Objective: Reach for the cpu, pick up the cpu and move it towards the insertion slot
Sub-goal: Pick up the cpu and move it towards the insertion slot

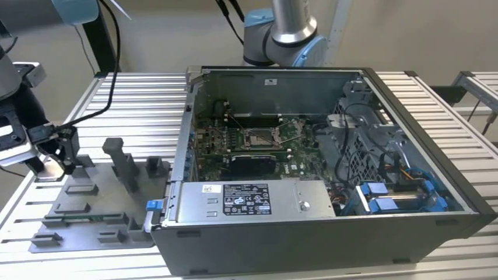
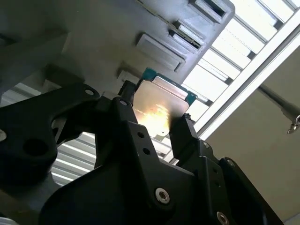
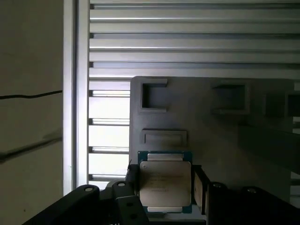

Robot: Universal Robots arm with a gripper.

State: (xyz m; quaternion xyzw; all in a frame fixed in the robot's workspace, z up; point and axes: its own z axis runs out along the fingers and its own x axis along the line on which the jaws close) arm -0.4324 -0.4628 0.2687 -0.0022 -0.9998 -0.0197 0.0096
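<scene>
Black gripper at the exterior view's left, its two fingers closed on the edges of one silvery cpu, over one grey tray. Rightward, one open computer case holds one insertion slot, well apart.

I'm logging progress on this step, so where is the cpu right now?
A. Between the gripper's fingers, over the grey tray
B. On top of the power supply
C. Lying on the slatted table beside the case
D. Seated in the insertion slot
A: in both wrist views the cpu sits clamped in the gripper with the grey tray behind it. In the exterior view the insertion slot lies well away, inside the case.
</scene>
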